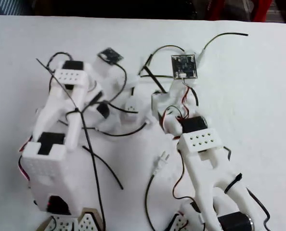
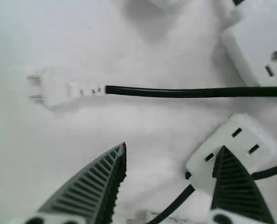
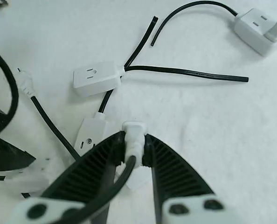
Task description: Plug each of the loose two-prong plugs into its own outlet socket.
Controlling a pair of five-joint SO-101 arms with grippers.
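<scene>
My right gripper (image 3: 134, 140) is shut on a white two-prong plug (image 3: 134, 129), whose black cord runs back between the fingers. The plug hovers just over a white socket (image 3: 88, 136); a second socket (image 3: 96, 77) lies beyond it. My left gripper (image 2: 172, 148) is open above the table. One of its fingers (image 2: 234, 184) partly covers a two-slot socket (image 2: 231, 137). A loose white plug (image 2: 50, 88) with a black cord lies ahead of the left gripper. In the high view another loose plug (image 1: 160, 162) lies on the table between the arms.
A further white outlet block (image 2: 262, 51) lies close to the left gripper, and another socket (image 3: 252, 23) lies far from the right one. Cut black cords (image 3: 185, 72) and arm cables cross the white table (image 1: 258, 96). The table's right part is open.
</scene>
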